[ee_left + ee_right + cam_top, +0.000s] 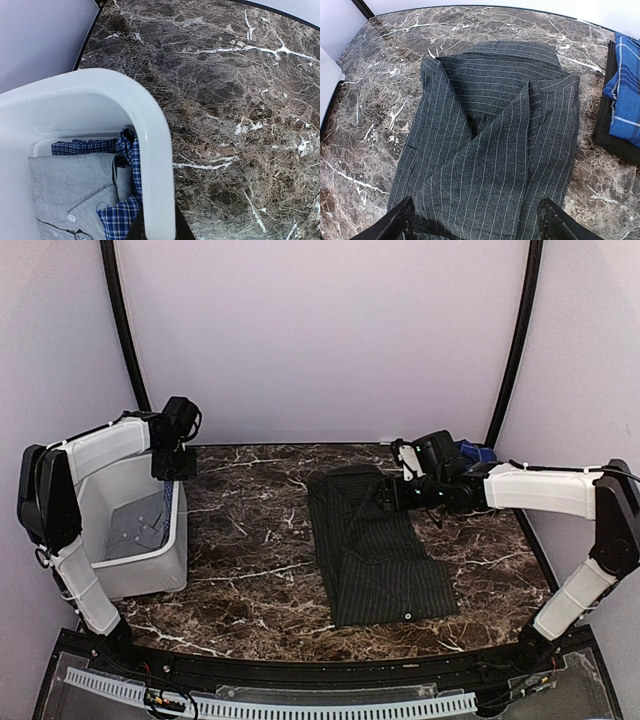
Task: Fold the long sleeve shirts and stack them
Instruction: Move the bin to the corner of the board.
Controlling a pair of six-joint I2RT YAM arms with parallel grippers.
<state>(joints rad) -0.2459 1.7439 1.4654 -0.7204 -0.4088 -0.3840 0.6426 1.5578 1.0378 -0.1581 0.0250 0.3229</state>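
Left pincer [157, 231]: sat at the bottom edge of the left wrist view, dark fingertips [135, 229] set close together, one on each side of the rim of the white bin [150, 120]. Could not tell whether pinching that rim or only poised above it.

Right pincer [475, 227]: stood spread wide, fingers [395, 222] in the lower left and lower right corners of the right wrist view. Gripped nothing. Hung over one end of the pinstriped shirt [375, 555] (contact with the cloth unclear).

Pinstriped shirt: lay on the marble table [250, 540], centre right of the top view, as a long dark strip running from upper centre toward lower right. Partly folded, the side panels turned inward and meeting in a V in the middle of the right wrist view.

Blue plaid shirt [625, 85]: lay at the right edge of the right wrist view, resting on a dark cloth [610, 135], apart from the pinstriped shirt.

Checked shirt [120, 150]: blue and white, lay inside the bin at the lower left of the left wrist view, bunched against the inner wall and partly under a grey shirt [70, 180] with pale buttons.

White bin: stood on the table at the middle left of the top view.
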